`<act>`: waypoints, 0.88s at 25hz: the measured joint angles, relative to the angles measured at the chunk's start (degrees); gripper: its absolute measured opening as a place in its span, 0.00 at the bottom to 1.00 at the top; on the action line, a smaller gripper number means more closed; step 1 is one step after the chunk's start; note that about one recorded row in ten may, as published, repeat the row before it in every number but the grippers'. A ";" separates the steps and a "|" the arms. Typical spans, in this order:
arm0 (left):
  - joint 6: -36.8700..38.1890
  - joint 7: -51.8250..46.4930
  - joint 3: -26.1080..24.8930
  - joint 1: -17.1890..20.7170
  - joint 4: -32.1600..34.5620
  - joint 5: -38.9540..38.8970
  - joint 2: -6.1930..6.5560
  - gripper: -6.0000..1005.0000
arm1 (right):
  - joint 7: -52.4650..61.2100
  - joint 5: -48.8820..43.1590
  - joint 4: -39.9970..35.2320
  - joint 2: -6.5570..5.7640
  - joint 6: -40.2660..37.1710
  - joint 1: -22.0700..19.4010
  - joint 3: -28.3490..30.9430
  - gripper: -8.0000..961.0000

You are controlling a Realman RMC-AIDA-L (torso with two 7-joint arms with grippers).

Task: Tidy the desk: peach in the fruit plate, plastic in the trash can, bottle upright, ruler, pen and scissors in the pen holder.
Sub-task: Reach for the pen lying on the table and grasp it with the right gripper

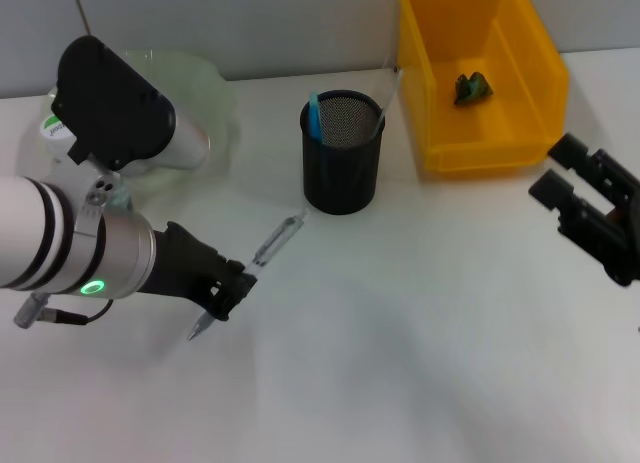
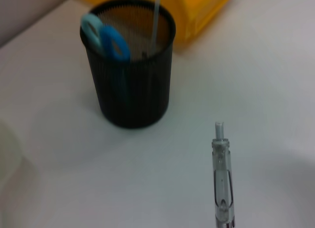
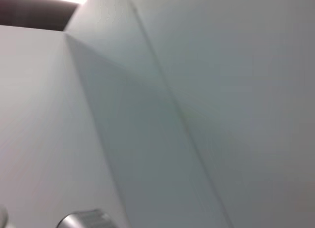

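Left gripper (image 1: 228,295): seen low over the white desk (image 1: 420,343), in front of the pen holder and to its left; its dark fingers are closed around the middle of the pen.
Pen (image 1: 270,248): a clear-barrelled pen, held at a slant, its tip (image 1: 197,330) close to the desk and its upper end pointed toward the pen holder; in the left wrist view the barrel (image 2: 222,179) is seen short of the holder, not touching it.
Pen holder (image 1: 343,155): a black mesh cup, standing upright beside the yellow bin; blue scissor handles (image 2: 107,37) are seen leaning at its rim, and a thin pale ruler (image 1: 388,101) is seen standing in it.
Trash can (image 1: 480,78): a yellow bin at the back of the desk, with 1 crumpled green piece of plastic (image 1: 472,87) lying inside.
Fruit plate (image 1: 195,93): a pale green plate at the back left, largely hidden by the left arm.
Bottle (image 1: 52,131): only a white-and-green part is seen behind the left arm; its posture cannot be told.
Right gripper (image 1: 565,178): held at the right edge, in front of the bin, its fingers spread apart and nothing between them.
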 joint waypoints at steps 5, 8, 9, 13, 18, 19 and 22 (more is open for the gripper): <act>-5.37 5.53 -0.58 2.97 0.11 -6.24 0.12 0.13 | 1.42 -0.01 -2.42 -0.16 -0.26 0.19 -2.29 0.63; -8.84 11.28 -1.10 5.27 -0.04 -11.81 0.22 0.13 | 1.35 0.18 -2.98 -0.18 -0.04 0.49 -2.23 0.63; -9.83 13.43 -1.13 6.10 -0.22 -13.72 0.21 0.13 | 1.36 0.27 -2.99 -0.21 0.05 0.63 -2.12 0.63; -12.58 19.84 -0.79 8.42 -0.45 -19.16 0.15 0.13 | 1.46 0.60 -3.04 -0.34 1.47 1.59 -1.86 0.63; -16.35 30.97 -0.59 11.20 -0.91 -29.08 0.15 0.13 | 1.15 0.74 -3.07 0.03 3.90 3.40 -2.03 0.63; -17.04 33.80 -0.58 11.75 -1.29 -31.71 0.16 0.13 | 1.13 0.74 -3.07 0.04 4.11 3.81 -2.13 0.63; -18.21 41.81 -0.57 12.38 -4.05 -39.74 0.18 0.13 | 1.14 0.38 -3.00 0.07 4.23 5.15 -3.11 0.63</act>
